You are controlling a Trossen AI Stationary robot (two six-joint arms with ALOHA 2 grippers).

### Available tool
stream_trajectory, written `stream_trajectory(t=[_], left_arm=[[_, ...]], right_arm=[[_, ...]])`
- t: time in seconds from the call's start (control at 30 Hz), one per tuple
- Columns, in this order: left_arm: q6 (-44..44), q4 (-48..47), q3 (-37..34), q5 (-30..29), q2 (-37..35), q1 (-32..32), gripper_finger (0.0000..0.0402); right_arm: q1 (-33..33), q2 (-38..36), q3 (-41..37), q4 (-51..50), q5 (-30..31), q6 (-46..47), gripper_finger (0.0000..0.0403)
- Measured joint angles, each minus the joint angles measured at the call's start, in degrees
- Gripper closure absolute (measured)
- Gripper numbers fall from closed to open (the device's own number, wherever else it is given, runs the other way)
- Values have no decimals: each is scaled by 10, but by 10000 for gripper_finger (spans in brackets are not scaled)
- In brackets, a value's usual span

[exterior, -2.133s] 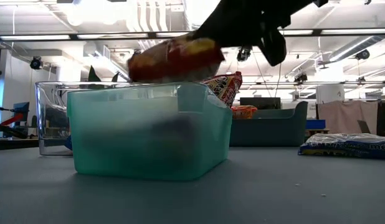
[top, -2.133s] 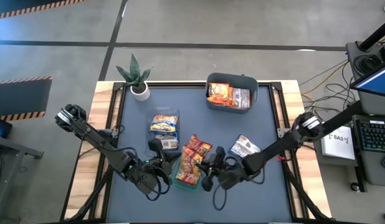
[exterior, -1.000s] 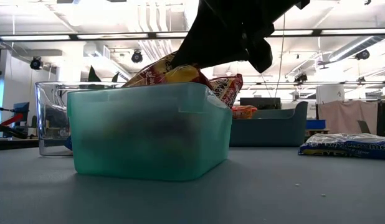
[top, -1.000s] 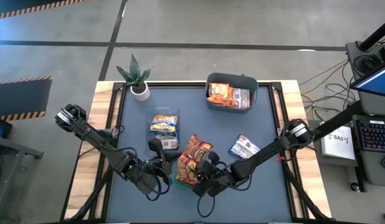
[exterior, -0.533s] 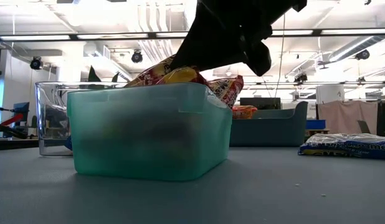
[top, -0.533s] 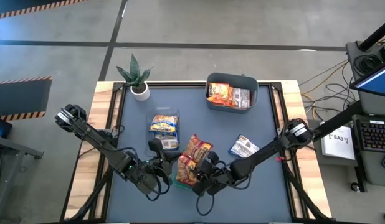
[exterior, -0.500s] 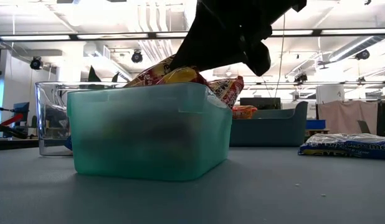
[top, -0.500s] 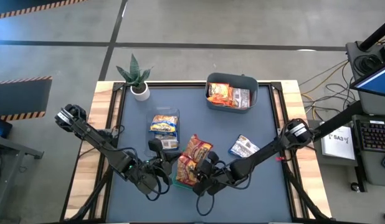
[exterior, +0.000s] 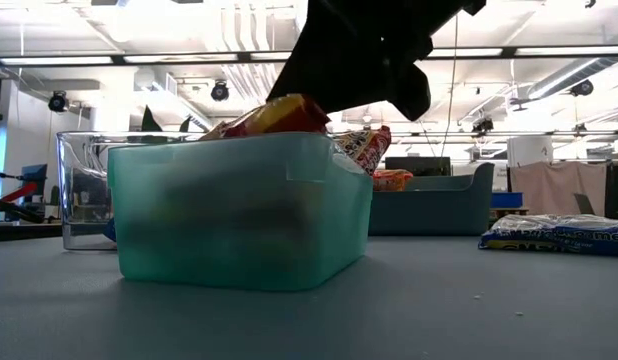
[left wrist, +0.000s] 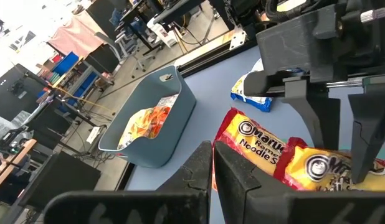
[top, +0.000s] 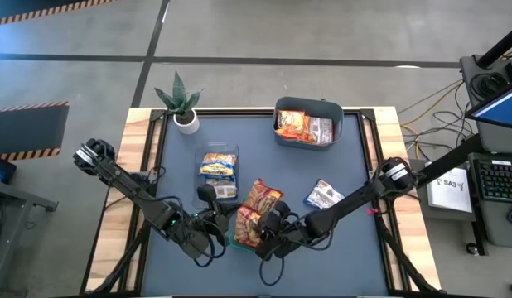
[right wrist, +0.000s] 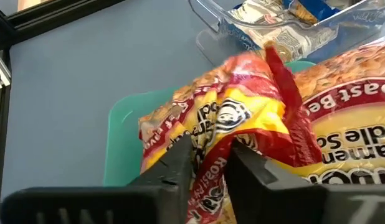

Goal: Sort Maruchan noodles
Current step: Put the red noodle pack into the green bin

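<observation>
High view: the right gripper (top: 258, 233) hangs over the green tub (top: 236, 242) at the table's near edge, clenched on an orange-red noodle packet (top: 245, 223) for that colour's container, while the left gripper (top: 216, 217), fingers pressed together and empty, waits just beside it. Low view: the packet (exterior: 279, 116) sits at the tub's rim (exterior: 239, 145), not yet released. Right wrist view: both fingers (right wrist: 180, 163) pinch the packet's edge (right wrist: 230, 118) above the tub.

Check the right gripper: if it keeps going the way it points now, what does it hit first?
The right gripper is already shut on an orange-red Maruchan packet; going on would likely push it into the green bin beneath.
</observation>
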Motion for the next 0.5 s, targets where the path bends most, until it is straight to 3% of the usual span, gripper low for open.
stream_trajectory(t=[0.23, 0.5], left_arm=[[-7, 0, 0, 13, 0, 0, 402], [-17, 0, 0, 61, 0, 4, 402]], right_arm=[[0, -8, 17, -39, 2, -18, 271], [0, -46, 36, -110, -4, -39, 243]])
